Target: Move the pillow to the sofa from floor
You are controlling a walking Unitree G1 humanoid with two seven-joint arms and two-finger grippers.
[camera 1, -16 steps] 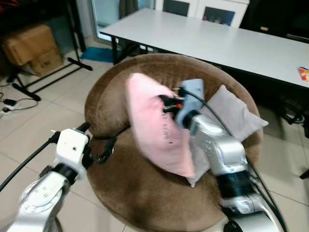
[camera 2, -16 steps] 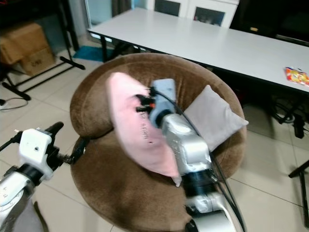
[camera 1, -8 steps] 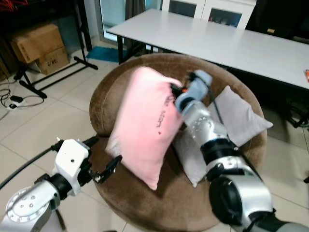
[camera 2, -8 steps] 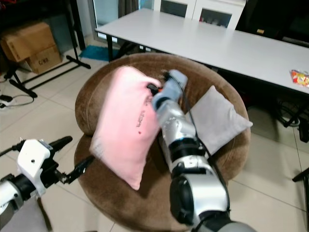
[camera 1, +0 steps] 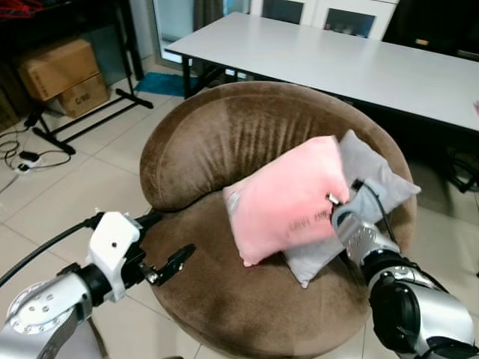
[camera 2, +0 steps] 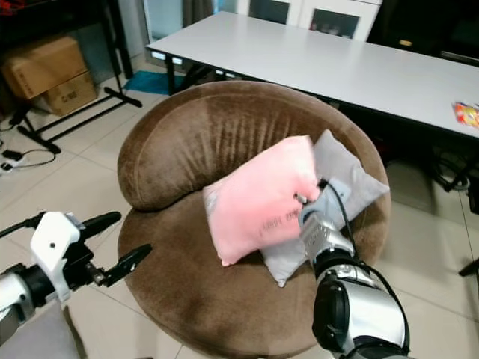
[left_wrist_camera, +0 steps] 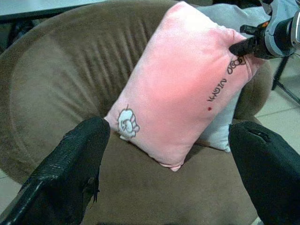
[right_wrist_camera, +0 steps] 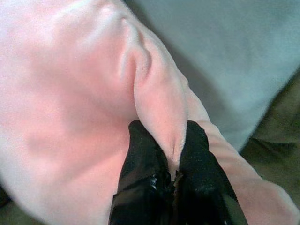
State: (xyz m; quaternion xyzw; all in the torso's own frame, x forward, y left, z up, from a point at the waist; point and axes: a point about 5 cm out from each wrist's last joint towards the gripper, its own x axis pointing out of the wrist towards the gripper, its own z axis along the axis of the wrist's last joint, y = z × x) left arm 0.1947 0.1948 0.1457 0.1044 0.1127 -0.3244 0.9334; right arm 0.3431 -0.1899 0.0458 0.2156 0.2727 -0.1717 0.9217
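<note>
Pillow: the pink pillow (camera 1: 288,200) lies on the seat of the round brown sofa (camera 1: 224,142), leaning back and partly over a grey cushion (camera 1: 374,176) behind it. It is off the floor and seems to bear on the seat with its lower corner.

Long axis: it runs slantwise, from the low corner at the front of the seat up toward the right, where the pinched edge sits.

Right jaws: the right gripper (right_wrist_camera: 171,161) has its two black fingers (right_wrist_camera: 143,154) pressed together on a fold of pink cloth at the pillow's upper right edge. The cloth is puckered between them, so the hold is on fabric only.

Left jaws: the left gripper (camera 1: 161,247) hangs spread wide at the sofa's front left rim, with nothing between its fingers. The pillow lies ahead of it, well apart.

Key relation: the pillow lies directly in front of the right jaws and stretches away from them toward the robot's left; the right arm is the nearer one by far.

Stage, as a judgement: the placing looks nearly done. What remains is likely to let go of the fold and draw the right arm back without dragging the pillow off the cushion.

Risk: the pillow may slide forward when freed.
</note>
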